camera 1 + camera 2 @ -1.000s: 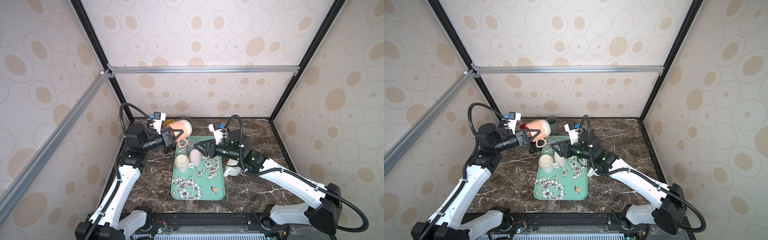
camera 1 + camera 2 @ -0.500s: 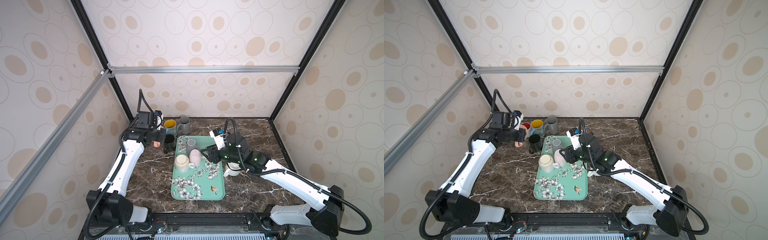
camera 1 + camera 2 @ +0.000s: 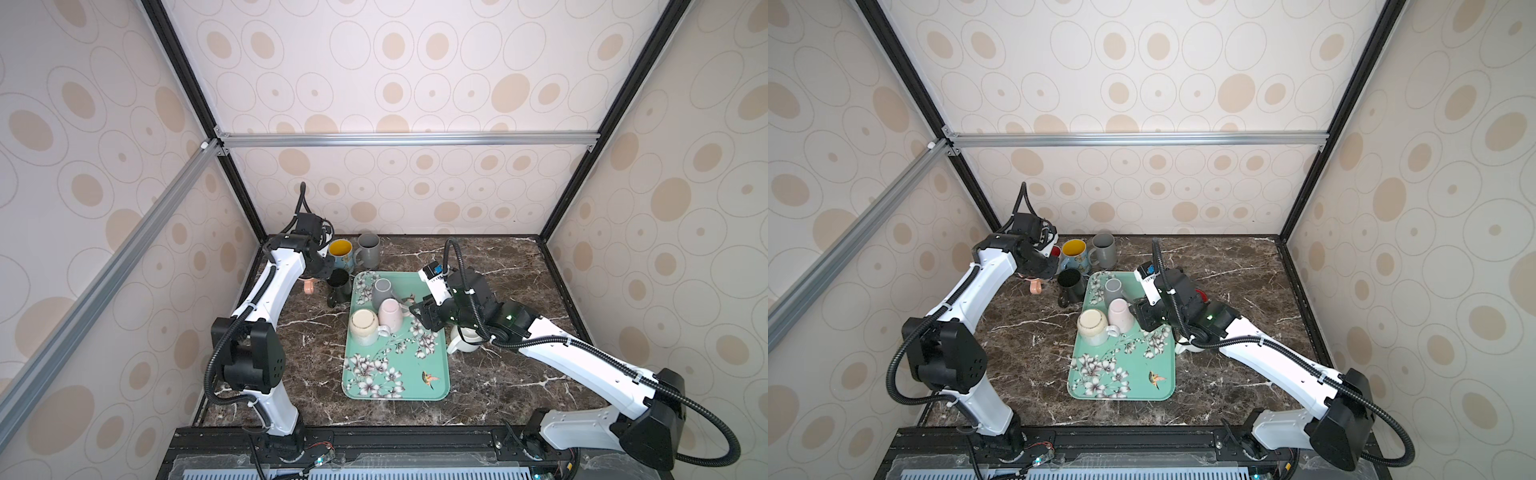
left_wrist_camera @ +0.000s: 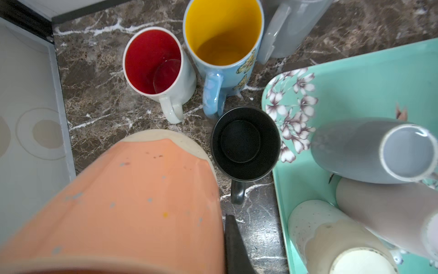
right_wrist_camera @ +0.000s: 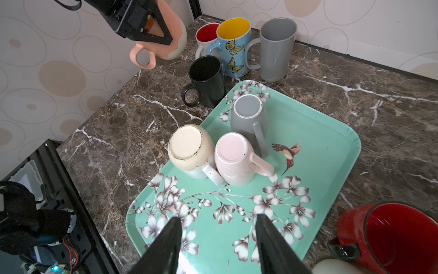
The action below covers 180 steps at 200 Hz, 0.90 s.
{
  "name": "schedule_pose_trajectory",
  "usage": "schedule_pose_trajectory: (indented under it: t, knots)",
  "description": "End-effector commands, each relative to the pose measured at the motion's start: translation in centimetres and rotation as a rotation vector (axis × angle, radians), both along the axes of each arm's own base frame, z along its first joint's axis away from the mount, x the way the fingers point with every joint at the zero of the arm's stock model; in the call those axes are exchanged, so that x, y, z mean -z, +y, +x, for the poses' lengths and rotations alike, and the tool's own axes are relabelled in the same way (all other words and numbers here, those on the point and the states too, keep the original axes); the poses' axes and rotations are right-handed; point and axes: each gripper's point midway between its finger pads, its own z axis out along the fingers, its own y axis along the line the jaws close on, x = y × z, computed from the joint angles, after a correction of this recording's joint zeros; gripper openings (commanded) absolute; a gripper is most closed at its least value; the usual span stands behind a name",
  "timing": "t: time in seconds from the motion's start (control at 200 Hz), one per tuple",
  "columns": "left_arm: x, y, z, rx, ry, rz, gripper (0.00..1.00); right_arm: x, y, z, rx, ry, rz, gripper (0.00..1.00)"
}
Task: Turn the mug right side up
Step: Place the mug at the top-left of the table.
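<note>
The teal floral tray lies on the dark marble surface, with its near half bare. The right gripper hovers above the tray with its jaws spread and nothing between them, just beside the pink mug. A red mug stands mouth up on the surface beside the tray, under the right arm. Three mugs stand base up in the far half of the tray. The cream mug and the pink mug touch side by side, and the grey mug stands just beyond them. Off the far left corner of the tray, a black mug stands upright on the surface. Beyond it, near the back wall, three upright mugs stand in a row: a white mug with a red interior, a blue butterfly mug and a tall grey mug. At the far left, the left gripper is clenched on the wall of the peach mug. This mug hangs clear of the surface, tilted, with its cream base toward the surface and its handle hanging downward.
</note>
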Motion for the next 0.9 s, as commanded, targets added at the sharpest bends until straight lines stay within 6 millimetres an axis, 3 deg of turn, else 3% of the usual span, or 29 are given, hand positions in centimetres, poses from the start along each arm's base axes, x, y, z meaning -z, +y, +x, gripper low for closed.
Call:
schedule_pose_trajectory:
  t: [0.0, 0.15, 0.355, 0.505, 0.895]
  knots:
    - [-1.8, 2.2, 1.1, -0.012, -0.037, 0.057, 0.0, 0.4, -0.6, 0.5, 0.008, -0.016, -0.05, 0.54]
    - [0.2, 3.2, 1.6, -0.027, 0.008, 0.005, 0.0, 0.9, -0.8, 0.7, 0.014, -0.011, -0.063, 0.54]
    - [4.1, 2.1, 2.1, -0.011, 0.097, -0.123, 0.0, 1.6, -0.6, 1.1, 0.014, 0.005, -0.067, 0.54]
    - [6.2, 2.5, 2.6, -0.023, 0.135, -0.134, 0.0, 1.8, -0.4, 1.4, 0.015, 0.014, -0.07, 0.54]
    - [7.9, 1.5, 3.9, -0.018, 0.152, -0.214, 0.0, 2.6, 0.4, 2.1, 0.011, 0.045, -0.076, 0.54]
